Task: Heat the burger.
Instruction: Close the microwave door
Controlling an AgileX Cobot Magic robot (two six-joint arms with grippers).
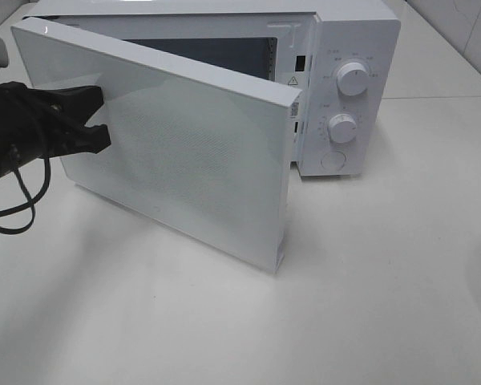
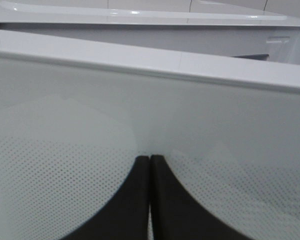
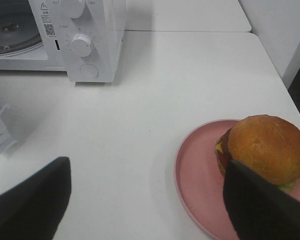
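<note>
Right wrist: burger (image 3: 267,147) on pink plate (image 3: 200,180), microwave (image 3: 97,37) open

- Table (image 1: 224,321): white, smooth top, carries all items.
- Microwave (image 1: 345,80): white, stands on the table at 12 o'clock in the high view, door swung open.
- Plate (image 3: 200,175): pink, shallow, rests on the table at about 4 o'clock from the microwave.
</note>
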